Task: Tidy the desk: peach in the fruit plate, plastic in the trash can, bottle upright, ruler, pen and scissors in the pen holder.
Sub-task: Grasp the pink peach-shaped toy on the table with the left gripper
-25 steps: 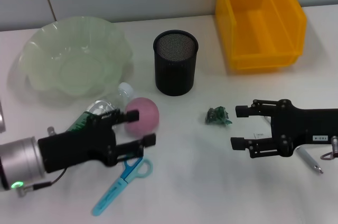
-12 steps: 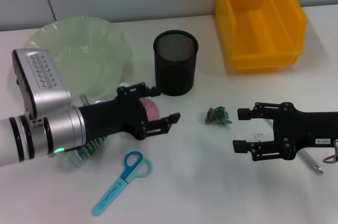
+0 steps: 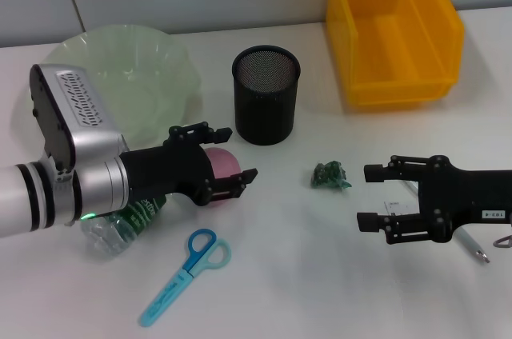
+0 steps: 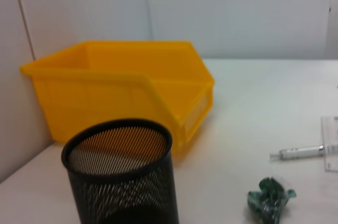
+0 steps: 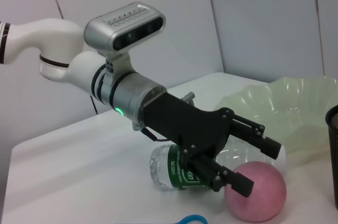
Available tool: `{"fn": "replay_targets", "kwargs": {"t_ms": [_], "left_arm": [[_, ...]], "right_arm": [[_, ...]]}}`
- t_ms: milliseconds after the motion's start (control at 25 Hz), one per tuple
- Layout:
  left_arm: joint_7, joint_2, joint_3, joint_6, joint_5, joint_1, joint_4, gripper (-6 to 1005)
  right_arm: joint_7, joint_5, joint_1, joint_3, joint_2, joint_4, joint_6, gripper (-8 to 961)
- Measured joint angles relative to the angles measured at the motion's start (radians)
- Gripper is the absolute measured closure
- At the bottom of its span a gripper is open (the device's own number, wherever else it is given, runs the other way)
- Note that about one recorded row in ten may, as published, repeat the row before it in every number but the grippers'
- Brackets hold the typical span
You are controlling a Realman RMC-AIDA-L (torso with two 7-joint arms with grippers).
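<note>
Pink round peach [image 3: 223, 165] sits on the white desk [image 3: 288, 275], right between the two black fingers of the left gripper [image 3: 226, 161]. The fingers [image 3: 232, 185] are spread wide, one on each side of the peach, and I cannot tell if they touch it. In the right wrist view the peach [image 5: 255, 191] rests on the desk just under the fingertip [image 5: 238, 184]. Under the left arm lies a clear plastic bottle with a green label [image 3: 128, 223], on its side. Behind the left gripper is the pale green wavy fruit plate [image 3: 172, 75]. Just past its fingertips stands the black mesh pen holder [image 3: 266, 95], upright. Near the left gripper, on the side closer to the robot, lie the blue scissors [image 3: 186, 273], flat on the desk.

The right gripper [image 3: 374, 197] hangs low over the desk with its fingers wide and nothing between them. A small green crumpled plastic scrap [image 3: 330, 175] lies just ahead of its fingertips. A silver pen [image 3: 474, 247] pokes out from under the right arm. A clear ruler [image 4: 330, 150] lies beside the pen in the left wrist view. Far behind the right gripper sits the yellow plastic bin [image 3: 392, 31].
</note>
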Motion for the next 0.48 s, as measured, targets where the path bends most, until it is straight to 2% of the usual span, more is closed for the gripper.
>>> {"fn": "replay_targets", "kwargs": {"t_ms": [480], "left_arm": [[-0.019, 0.000, 0.000, -0.037, 0.059, -0.005, 0.000, 255]], "right_arm": [[0.002, 0.000, 0.001, 0.000, -0.001, 0.002, -0.001, 126]]}}
